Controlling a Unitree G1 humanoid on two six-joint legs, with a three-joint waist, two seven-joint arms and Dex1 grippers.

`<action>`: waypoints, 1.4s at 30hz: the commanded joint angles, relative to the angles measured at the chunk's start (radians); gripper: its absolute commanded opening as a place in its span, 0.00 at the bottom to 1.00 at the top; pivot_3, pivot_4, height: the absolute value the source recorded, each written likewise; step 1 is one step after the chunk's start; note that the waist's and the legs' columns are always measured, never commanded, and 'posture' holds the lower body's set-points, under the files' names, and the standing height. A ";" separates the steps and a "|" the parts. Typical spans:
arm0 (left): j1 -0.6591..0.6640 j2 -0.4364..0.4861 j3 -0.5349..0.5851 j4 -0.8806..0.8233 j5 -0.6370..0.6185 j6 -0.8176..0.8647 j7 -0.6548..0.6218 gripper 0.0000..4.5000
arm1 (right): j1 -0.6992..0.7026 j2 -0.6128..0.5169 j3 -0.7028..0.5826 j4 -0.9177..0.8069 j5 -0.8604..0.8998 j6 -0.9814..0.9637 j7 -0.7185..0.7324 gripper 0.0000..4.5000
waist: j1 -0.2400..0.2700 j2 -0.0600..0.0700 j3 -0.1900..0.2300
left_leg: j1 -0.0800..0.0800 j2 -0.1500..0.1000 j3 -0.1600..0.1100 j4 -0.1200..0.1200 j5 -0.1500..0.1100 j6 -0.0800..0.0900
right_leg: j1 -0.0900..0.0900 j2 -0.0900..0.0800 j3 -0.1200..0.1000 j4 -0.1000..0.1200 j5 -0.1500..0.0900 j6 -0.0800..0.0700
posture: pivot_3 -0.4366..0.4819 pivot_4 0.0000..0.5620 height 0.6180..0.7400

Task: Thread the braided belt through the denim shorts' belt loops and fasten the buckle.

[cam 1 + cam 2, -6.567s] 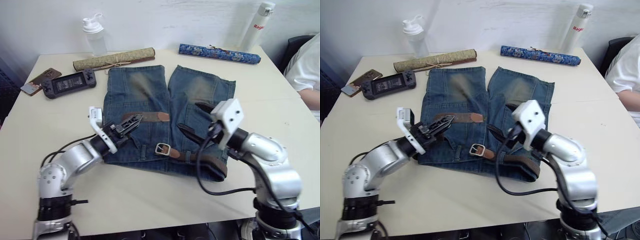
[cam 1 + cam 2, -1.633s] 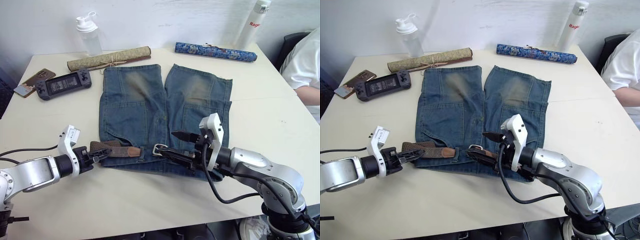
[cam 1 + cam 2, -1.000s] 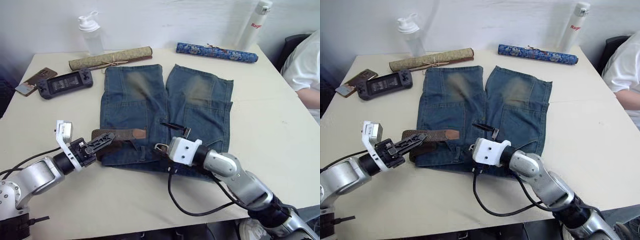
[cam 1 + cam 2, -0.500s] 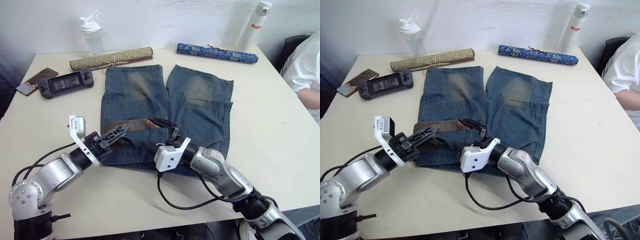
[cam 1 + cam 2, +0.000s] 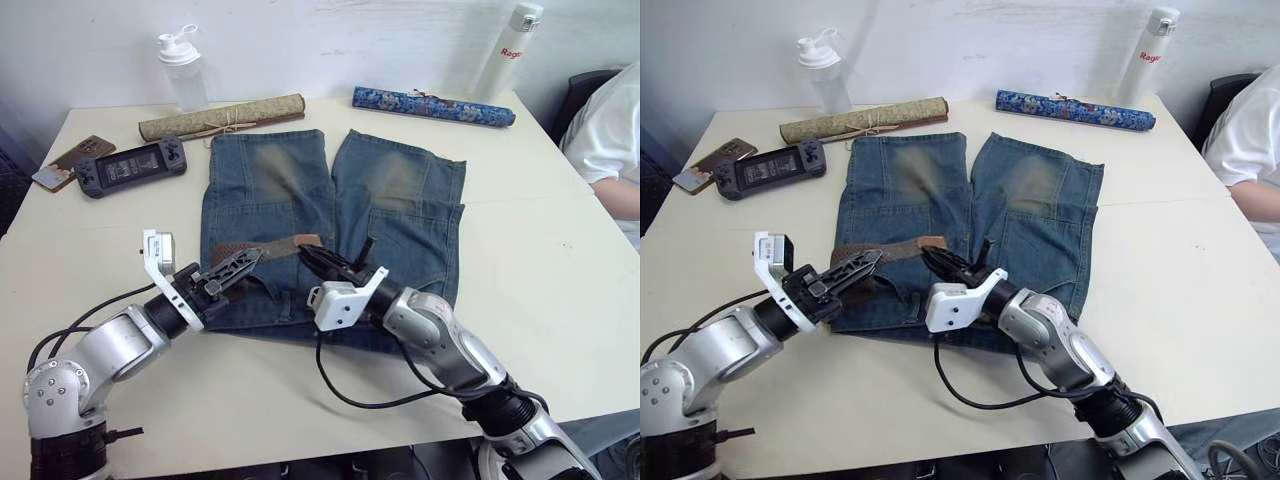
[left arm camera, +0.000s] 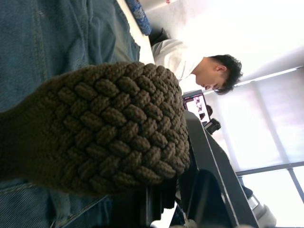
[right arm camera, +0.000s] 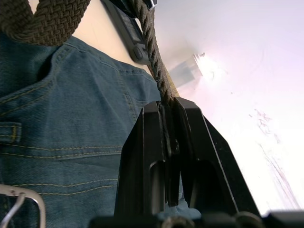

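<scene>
Right wrist view showed the right gripper (image 7: 167,124) clamped on the braided belt (image 7: 153,42), the left gripper (image 5: 228,270) pinching it further along; opposing pulls risked dragging it from the belt loops (image 7: 10,132).

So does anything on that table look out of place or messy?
Only the belt: its free end lies loose across the shorts, held between both end effectors, left and right. Nothing is spilled or damaged.

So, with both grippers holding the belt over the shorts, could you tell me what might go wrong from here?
1. The right gripper pinches the belt by its thin edge, so it may slip out.
2. Both grippers hold the belt's free end over the shorts; pulling apart could drag it back from the buckle.
</scene>
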 commanded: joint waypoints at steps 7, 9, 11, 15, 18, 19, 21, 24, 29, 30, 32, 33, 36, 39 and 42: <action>-0.005 0.113 -0.013 -0.073 -0.014 -0.025 -0.064 0.23 | 0.003 0.018 -0.041 -0.032 0.017 0.010 0.035 0.00 | 0.000 0.000 0.000 | 0.000 0.000 0.000 0.000 0.000 0.000 | 0.000 0.000 0.000 0.000 0.000 0.000 | 0.48 0.27 0.82; 0.010 0.177 -0.027 -0.082 -0.014 -0.003 -0.084 0.41 | 0.002 0.027 -0.049 -0.052 0.025 0.044 0.058 0.00 | -0.001 0.000 0.000 | 0.000 0.000 0.000 0.000 0.000 0.000 | 0.000 0.000 0.000 0.000 0.000 0.000 | 0.48 0.27 0.82; 0.029 0.140 -0.035 -0.087 -0.014 -0.032 -0.097 0.63 | -0.005 0.035 -0.045 -0.067 0.023 0.066 0.080 0.00 | -0.001 0.002 0.001 | 0.000 0.000 0.000 0.000 0.000 0.000 | 0.000 0.000 0.000 0.000 0.000 -0.001 | 0.48 0.27 0.82; 0.078 0.067 -0.056 -0.095 -0.014 -0.087 -0.056 0.74 | -0.004 0.058 -0.022 -0.081 0.005 0.073 0.095 0.00 | -0.001 0.001 0.001 | 0.000 0.000 0.000 0.000 0.000 0.000 | 0.000 0.000 0.000 0.000 0.000 0.000 | 0.48 0.27 0.82; 0.082 0.000 -0.065 -0.078 -0.014 -0.129 0.004 0.74 | 0.002 0.062 -0.023 -0.084 0.001 0.075 0.100 0.00 | -0.001 0.001 0.001 | 0.000 0.000 -0.001 0.000 0.000 0.000 | 0.000 0.000 0.000 0.000 -0.001 -0.001 | 0.48 0.27 0.82; 0.080 -0.018 -0.068 -0.073 -0.014 -0.135 0.019 0.74 | 0.002 0.061 -0.025 -0.085 0.001 0.074 0.103 0.00 | 0.000 0.001 0.001 | 0.000 0.000 -0.001 0.000 0.000 0.000 | 0.000 0.000 0.000 0.001 -0.001 -0.001 | 0.48 0.27 0.82; 0.071 -0.034 -0.076 -0.065 -0.014 -0.141 0.043 0.74 | 0.001 0.059 -0.029 -0.086 0.000 0.069 0.105 0.00 | 0.002 0.001 0.001 | 0.000 0.000 -0.001 0.001 0.000 0.000 | 0.000 0.000 0.000 0.001 -0.001 -0.001 | 0.48 0.27 0.82; 0.055 -0.083 -0.088 -0.062 -0.014 -0.159 0.077 0.74 | -0.002 0.061 -0.030 -0.084 -0.004 0.065 0.105 0.00 | 0.001 0.001 0.001 | 0.000 0.000 -0.001 0.001 0.000 0.000 | 0.001 0.000 0.000 0.000 -0.001 -0.001 | 0.48 0.27 0.82; 0.037 -0.172 -0.096 -0.061 -0.014 -0.196 0.159 0.74 | -0.002 0.064 -0.030 -0.084 -0.010 0.067 0.104 0.00 | 0.001 0.001 0.000 | 0.000 0.000 -0.001 0.001 0.000 0.000 | 0.001 0.000 0.000 0.001 -0.001 -0.001 | 0.48 0.27 0.82; 0.032 -0.188 -0.100 -0.061 -0.014 -0.204 0.176 0.74 | -0.002 0.064 -0.030 -0.084 -0.011 0.067 0.104 0.00 | 0.001 0.001 0.000 | 0.000 0.000 -0.001 0.001 0.000 0.000 | 0.001 0.000 0.000 0.001 -0.001 -0.001 | 0.48 0.27 0.82; 0.025 -0.224 -0.110 -0.075 -0.014 -0.224 0.208 0.74 | -0.001 0.064 -0.033 -0.085 -0.012 0.068 0.104 0.00 | 0.001 0.001 0.000 | 0.000 0.000 -0.001 0.001 0.000 0.000 | 0.001 0.000 -0.001 0.001 -0.001 -0.001 | 0.48 0.27 0.82; 0.025 -0.247 -0.115 -0.089 -0.014 -0.242 0.229 0.74 | -0.001 0.063 -0.034 -0.086 -0.013 0.068 0.104 0.00 | 0.002 0.001 0.000 | 0.000 0.000 -0.001 0.001 0.000 0.000 | 0.001 0.000 -0.001 0.001 -0.001 -0.001 | 0.48 0.27 0.82; 0.028 -0.290 -0.120 -0.117 -0.014 -0.273 0.274 0.74 | 0.001 0.062 -0.037 -0.087 -0.014 0.070 0.104 0.00 | 0.002 0.001 0.000 | 0.000 0.000 -0.001 0.001 0.000 0.000 | 0.001 0.000 -0.001 0.000 -0.001 -0.001 | 0.48 0.27 0.82; 0.025 -0.308 -0.118 -0.129 -0.014 -0.286 0.297 0.74 | 0.001 0.062 -0.039 -0.086 -0.015 0.070 0.103 0.00 | 0.001 0.001 0.000 | 0.000 0.000 -0.002 0.001 0.000 0.000 | 0.001 0.000 -0.001 0.001 -0.001 -0.001 | 0.48 0.27 0.82; 0.021 -0.322 -0.115 -0.146 -0.014 -0.301 0.313 0.63 | -0.001 0.060 -0.040 -0.084 -0.016 0.071 0.102 0.00 | 0.003 0.001 0.000 | 0.000 0.000 -0.002 0.001 0.000 0.000 | 0.001 0.000 -0.001 0.000 -0.001 -0.001 | 0.48 0.27 0.82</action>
